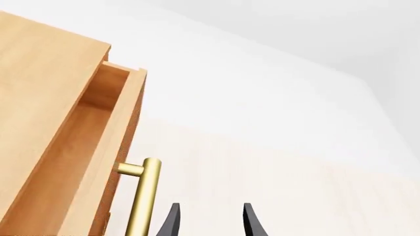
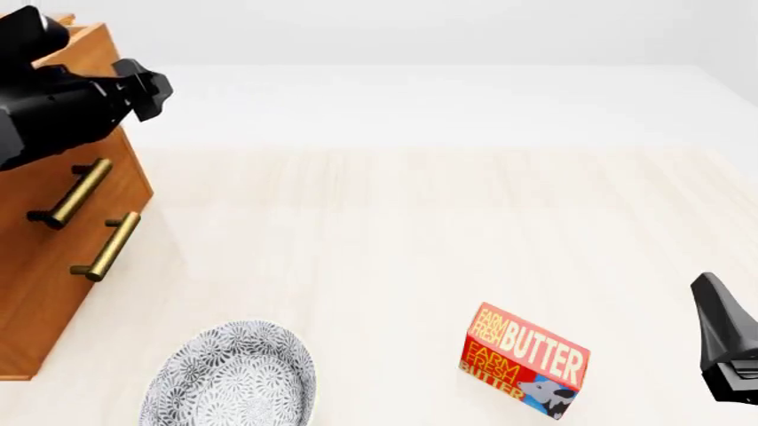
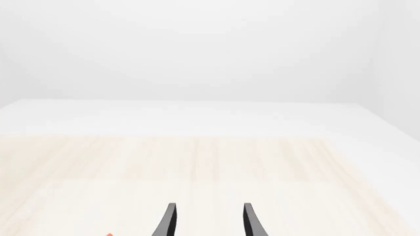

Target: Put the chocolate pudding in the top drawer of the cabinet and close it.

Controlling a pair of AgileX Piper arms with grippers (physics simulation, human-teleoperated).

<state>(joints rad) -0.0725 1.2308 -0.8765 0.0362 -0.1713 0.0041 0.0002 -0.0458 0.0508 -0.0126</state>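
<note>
Left gripper (image 1: 208, 220) shows two dark fingertips spread apart with nothing between them. Just beside one fingertip runs the brass handle (image 1: 145, 196) of the top drawer (image 1: 98, 147), which stands pulled out of the cabinet (image 2: 59, 266); what shows of its inside is bare wood. No chocolate pudding can be seen in any view. Right gripper (image 3: 208, 220) is likewise parted and holds nothing, over pale table (image 3: 210, 162). From the front, a butter box (image 2: 524, 359) lies near the right arm, and a patterned plate (image 2: 231, 377) sits nearer the cabinet.
</note>
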